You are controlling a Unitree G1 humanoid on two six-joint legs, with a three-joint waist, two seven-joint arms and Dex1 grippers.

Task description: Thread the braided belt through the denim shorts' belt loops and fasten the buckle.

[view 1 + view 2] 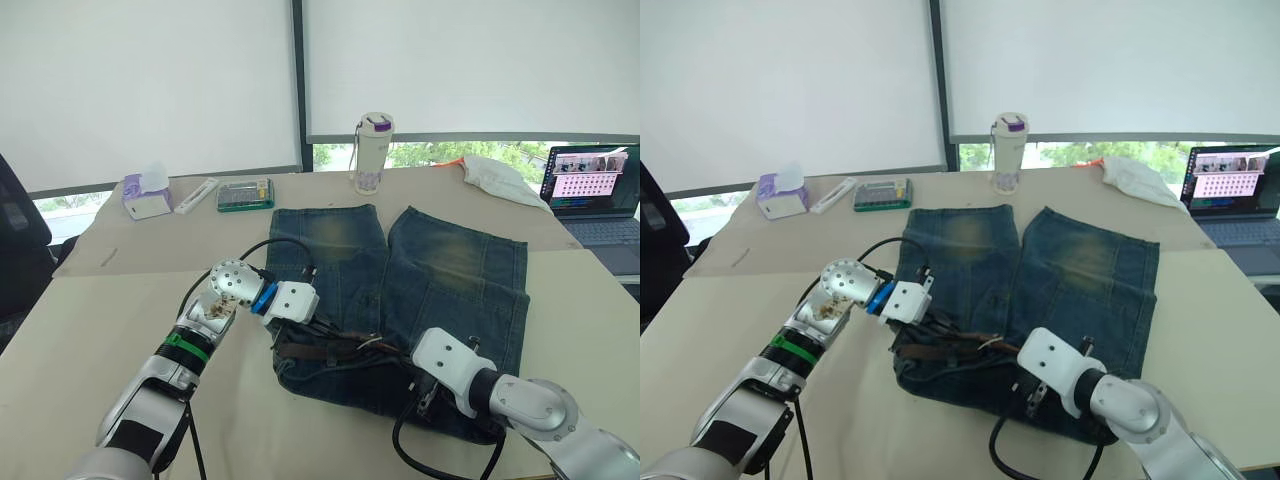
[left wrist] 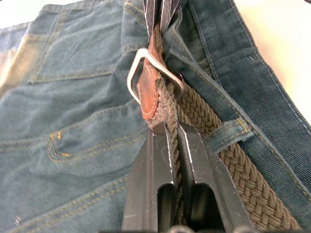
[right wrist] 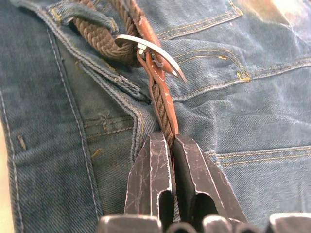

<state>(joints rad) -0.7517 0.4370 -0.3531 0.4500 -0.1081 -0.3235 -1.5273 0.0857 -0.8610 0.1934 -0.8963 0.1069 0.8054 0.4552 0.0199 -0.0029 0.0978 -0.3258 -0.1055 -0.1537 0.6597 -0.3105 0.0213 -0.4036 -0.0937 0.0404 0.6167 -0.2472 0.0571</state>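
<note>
The denim shorts [image 1: 440,270] lie flat on the table, waistband toward me. The braided belt [image 1: 335,350] runs along that waistband, and in the left wrist view it passes under a belt loop [image 2: 228,134]. My left gripper [image 2: 171,130] is shut on the braided belt just behind the silver buckle [image 2: 138,73], which has a brown leather piece through it. My right gripper [image 3: 169,138] is shut on the belt's leather-edged strap, just short of the buckle [image 3: 150,48]. Another belt loop [image 3: 87,14] crosses the braid beyond. In the head view the left gripper [image 1: 322,325] and right gripper [image 1: 425,388] face each other over the waistband.
A bottle [image 1: 373,152] stands behind the shorts. A tissue box [image 1: 146,195], a white bar [image 1: 195,195] and a green case [image 1: 245,194] lie at the back left. A white cloth [image 1: 500,178] and a laptop [image 1: 595,190] are at the right. Black cables [image 1: 440,462] loop by the right arm.
</note>
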